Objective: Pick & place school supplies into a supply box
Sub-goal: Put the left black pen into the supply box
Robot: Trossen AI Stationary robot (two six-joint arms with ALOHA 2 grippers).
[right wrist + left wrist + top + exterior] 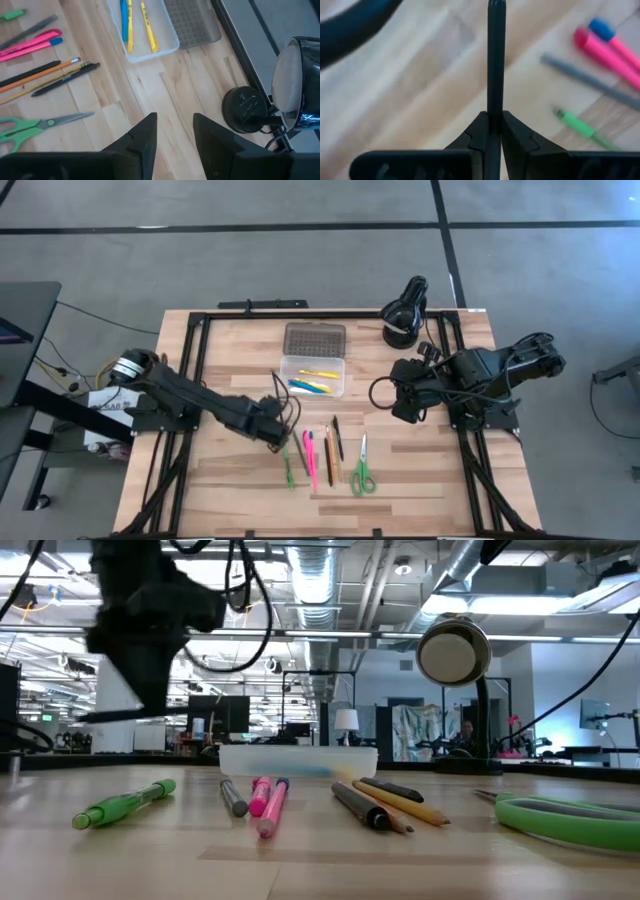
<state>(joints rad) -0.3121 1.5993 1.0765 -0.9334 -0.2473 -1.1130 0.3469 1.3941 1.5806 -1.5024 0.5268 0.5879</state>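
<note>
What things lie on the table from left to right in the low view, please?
Green marker → grey pen → pink marker → black pen → orange pencil → green-handled scissors.

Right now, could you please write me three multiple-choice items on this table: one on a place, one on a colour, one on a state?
1. Where do the scissors lie?
A. In the supply box
B. On the table, at the right end of the row of pens
C. Under the lamp

2. What colour are the scissors' handles?
A. Green
B. Red
C. Black

3. What is the left claw doing?
A. Hanging open
B. Shut on a dark pen
C. Gripping the lamp

Answers: 1 B, the high view shows them beside the pens. 2 A, green loops show in the low view. 3 B, the left wrist view shows a dark pen clamped between its fingers.
</note>
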